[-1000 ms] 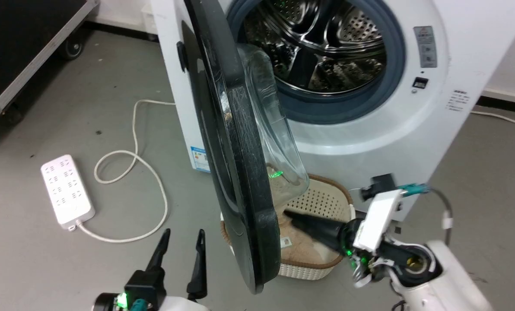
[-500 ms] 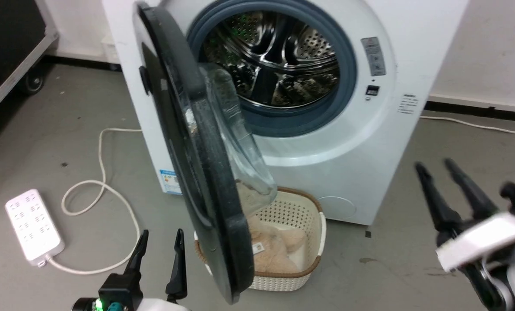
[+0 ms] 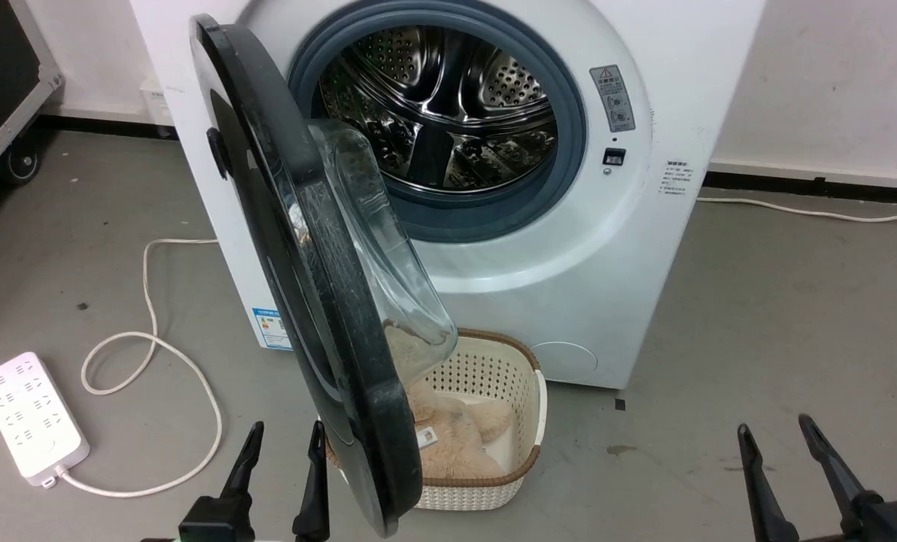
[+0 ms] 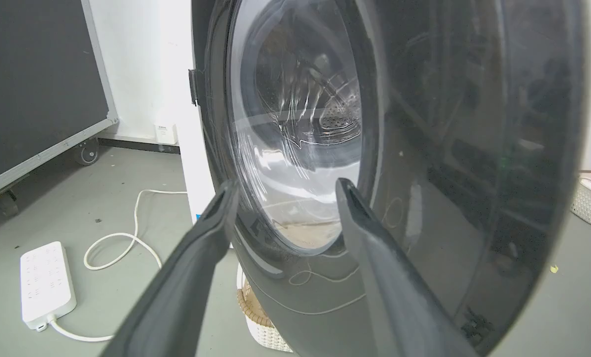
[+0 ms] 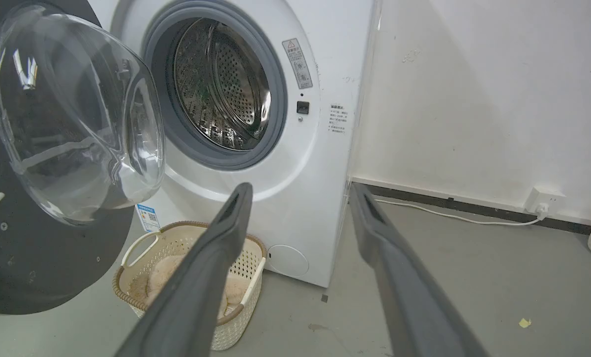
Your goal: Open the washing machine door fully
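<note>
The washing machine door (image 3: 358,406) stands swung out from the white washing machine (image 3: 569,286), nearly edge-on in the head view, its clear glass bowl (image 3: 373,248) facing the steel drum (image 3: 448,105). My left gripper (image 3: 283,448) is open, low and just left of the door's bottom edge. In the left wrist view the left gripper (image 4: 285,191) points at the door's glossy outer face (image 4: 474,148), apart from it. My right gripper (image 3: 783,440) is open at the lower right, well clear of the door. In the right wrist view the right gripper (image 5: 300,191) faces the machine front (image 5: 300,223) and the door's inner side (image 5: 77,114).
A cream perforated basket (image 3: 494,376) holding a beige plush toy (image 3: 448,436) sits on the floor under the door. A white power strip (image 3: 31,418) and its looped cable (image 3: 155,346) lie at the left. A black wheeled case (image 3: 4,75) stands at the far left.
The head camera has turned to the right. My right gripper has left the spot by the door's lower inner side above the basket and swung out to the lower right, fingers up. The door's angle looks unchanged.
</note>
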{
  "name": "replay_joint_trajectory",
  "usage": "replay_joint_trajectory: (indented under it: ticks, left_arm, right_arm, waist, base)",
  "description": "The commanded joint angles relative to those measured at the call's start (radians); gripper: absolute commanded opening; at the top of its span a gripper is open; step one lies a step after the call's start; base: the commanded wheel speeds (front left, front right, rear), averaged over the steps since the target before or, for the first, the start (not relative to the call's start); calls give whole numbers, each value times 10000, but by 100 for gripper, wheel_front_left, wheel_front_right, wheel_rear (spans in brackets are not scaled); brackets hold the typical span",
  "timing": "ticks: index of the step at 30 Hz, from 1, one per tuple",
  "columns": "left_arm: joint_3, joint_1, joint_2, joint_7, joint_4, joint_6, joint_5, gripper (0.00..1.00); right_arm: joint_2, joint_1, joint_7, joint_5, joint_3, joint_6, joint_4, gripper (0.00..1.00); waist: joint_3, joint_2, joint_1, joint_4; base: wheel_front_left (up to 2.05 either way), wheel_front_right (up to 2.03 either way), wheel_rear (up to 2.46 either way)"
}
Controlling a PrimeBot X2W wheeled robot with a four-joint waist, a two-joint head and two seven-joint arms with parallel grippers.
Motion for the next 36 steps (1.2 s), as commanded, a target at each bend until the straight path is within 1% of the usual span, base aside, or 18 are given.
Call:
replay_joint_trajectory:
  ticks: [1,5,11,12,13,14,15,19,20,21,22,23,28,32,36]
  left_arm:
    - [10,150,34,-79,35,1,63,100]
    - [21,170,55,-109,118,-33,100,100]
    - [58,127,27,-128,89,-20,169,100]
    - [61,127,24,-130,82,-27,175,82]
    - [63,128,22,-131,75,-38,179,28]
    - [63,128,22,-131,75,-38,179,28]
    - [73,118,22,-133,19,-78,191,0]
    - [242,82,-22,-135,-347,-63,217,0]
    - [472,21,-83,-135,-738,-3,212,0]
    - [472,21,-83,-135,-738,-3,212,0]
    - [716,-109,-149,-135,-1297,84,248,0]
    - [716,-109,-149,-135,-1297,84,248,0]
    - [1059,-706,-275,-136,-3030,226,395,0]
    - [720,-1232,-311,22,-4050,115,534,0]
    - [-168,-1408,-421,758,-4518,-35,762,0]
  right_arm:
    - [129,139,-88,-65,-113,8,-19,100]
    - [277,270,-150,-109,-88,8,53,100]
    - [313,270,-196,60,-91,8,128,100]
    - [315,266,-201,112,-87,8,143,100]
    - [315,265,-206,154,-85,8,157,100]
    - [315,265,-206,154,-85,8,157,100]
    - [316,255,-214,227,-78,8,183,100]
    - [317,222,-223,288,-73,8,219,100]
    - [317,187,-228,319,-73,8,229,100]
    - [317,187,-228,319,-73,8,229,100]
    - [318,157,-231,341,-81,8,228,100]
    - [318,157,-231,341,-81,8,228,100]
    - [318,104,-237,351,-94,8,223,100]
    - [318,52,-235,363,-79,8,245,100]
    - [319,2,-235,418,-48,8,279,100]
  waist:
    - [-10,0,1,-16]
    - [-52,0,1,-56]
    - [-90,0,1,-57]
    - [-98,0,1,-54]
    - [-103,0,1,-51]
    - [-103,0,1,-51]
    - [-107,0,1,-45]
    - [-106,0,1,-35]
    - [-103,0,1,-26]
    - [-103,0,1,-26]
    - [-101,0,1,-13]
    - [-101,0,1,-13]
    - [-103,0,1,2]
    - [-104,0,1,-53]
    - [-101,0,1,-165]
  base:
    - [0,0,0]
    - [0,0,0]
    - [0,0,0]
    - [0,0,0]
    - [0,0,0]
    - [0,0,0]
    - [0,0,0]
    - [0,0,0]
    - [0,0,0]
    - [0,0,0]
    - [0,0,0]
    - [0,0,0]
    - [0,0,0]
    - [0,0,0]
    - [0,0,0]
